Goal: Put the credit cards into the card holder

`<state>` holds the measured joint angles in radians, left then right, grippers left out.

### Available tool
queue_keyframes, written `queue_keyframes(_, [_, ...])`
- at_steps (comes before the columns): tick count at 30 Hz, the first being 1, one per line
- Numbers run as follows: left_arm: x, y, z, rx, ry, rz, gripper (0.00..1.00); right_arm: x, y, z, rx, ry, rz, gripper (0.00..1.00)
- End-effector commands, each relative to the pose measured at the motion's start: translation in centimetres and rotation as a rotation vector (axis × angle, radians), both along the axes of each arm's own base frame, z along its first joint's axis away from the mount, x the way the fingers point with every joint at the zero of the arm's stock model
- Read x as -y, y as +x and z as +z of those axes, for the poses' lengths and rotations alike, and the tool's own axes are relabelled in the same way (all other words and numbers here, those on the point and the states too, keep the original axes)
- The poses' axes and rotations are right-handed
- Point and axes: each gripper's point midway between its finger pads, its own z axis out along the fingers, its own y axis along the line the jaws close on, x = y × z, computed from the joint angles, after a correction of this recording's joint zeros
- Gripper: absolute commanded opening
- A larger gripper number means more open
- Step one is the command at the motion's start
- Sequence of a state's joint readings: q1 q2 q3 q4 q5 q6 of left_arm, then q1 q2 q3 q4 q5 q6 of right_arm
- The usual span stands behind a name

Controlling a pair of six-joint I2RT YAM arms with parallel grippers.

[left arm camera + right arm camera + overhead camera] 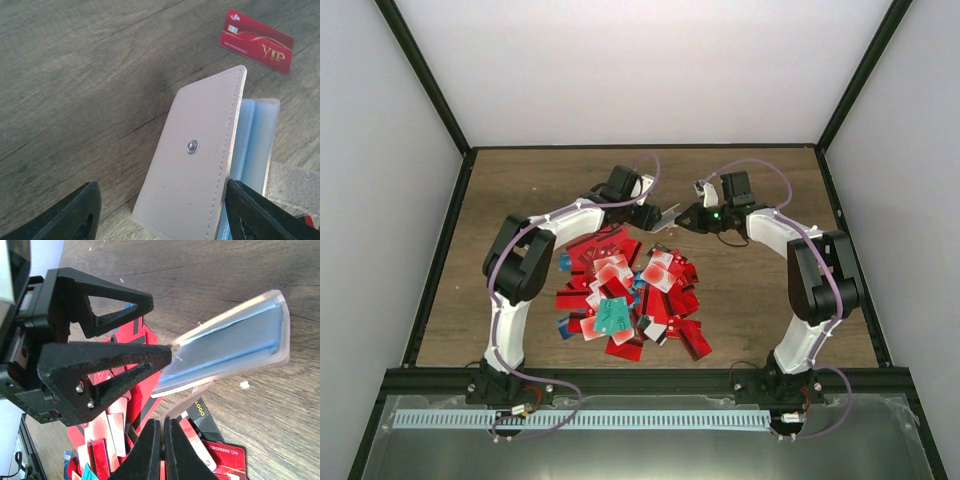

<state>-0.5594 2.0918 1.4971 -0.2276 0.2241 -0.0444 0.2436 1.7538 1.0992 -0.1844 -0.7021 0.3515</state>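
The tan card holder (668, 215) hangs in the air between my two grippers, above the far edge of the credit cards (625, 295), which lie in a heap of mostly red ones. My right gripper (162, 422) is shut on the narrow tan closure strap (187, 402). The holder's bluish clear sleeves (230, 342) fan out above it. My left gripper (162, 186) stands open around a tan cover flap (192, 165), which has a metal snap. Its right finger (260, 215) is at the stitched edge and its left finger (65, 220) is well clear.
A single red VIP card (256, 41) lies on the wooden table beyond the holder. A black card marked LOGO (202, 415) and more red cards (110, 440) lie right under my right gripper. Black frame rails (440, 250) border the table.
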Motion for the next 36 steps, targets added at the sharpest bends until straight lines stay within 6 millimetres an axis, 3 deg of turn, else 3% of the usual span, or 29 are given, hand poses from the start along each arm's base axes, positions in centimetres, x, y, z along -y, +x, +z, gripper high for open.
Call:
queue_keyframes(1, [-0.1, 1.2, 0.1, 0.023, 0.02, 0.03, 0.68, 0.6, 0.6, 1.5, 0.048, -0.012, -0.01, 0.01])
queue_keyframes(11, [1.2, 1.9, -1.3, -0.004, -0.01, -0.013, 0.51, 0.8, 0.4, 0.4, 0.027, -0.03, -0.018, 0.01])
queue_keyframes(15, [1.6, 2.2, -1.7, -0.003, -0.021, -0.02, 0.31, 1.4, 0.6, -0.4, 0.014, -0.061, -0.043, 0.01])
queue_keyframes(19, [1.1, 2.0, -0.8, 0.022, -0.047, 0.01, 0.11, 2.9, 1.1, -1.6, -0.017, -0.078, -0.094, 0.01])
queue_keyframes(25, [-0.9, 1.0, -0.4, -0.035, -0.144, 0.223, 0.05, 4.9, 2.9, -3.0, -0.05, -0.092, -0.166, 0.01])
queue_keyframes(30, [-2.1, -0.7, -1.2, -0.128, -0.262, 0.393, 0.05, 5.0, 3.7, -3.5, -0.057, -0.097, -0.175, 0.17])
queue_keyframes(36, [-2.3, -1.9, -1.1, -0.113, -0.238, 0.469, 0.05, 4.5, 2.8, 0.0, 0.026, -0.08, -0.164, 0.24])
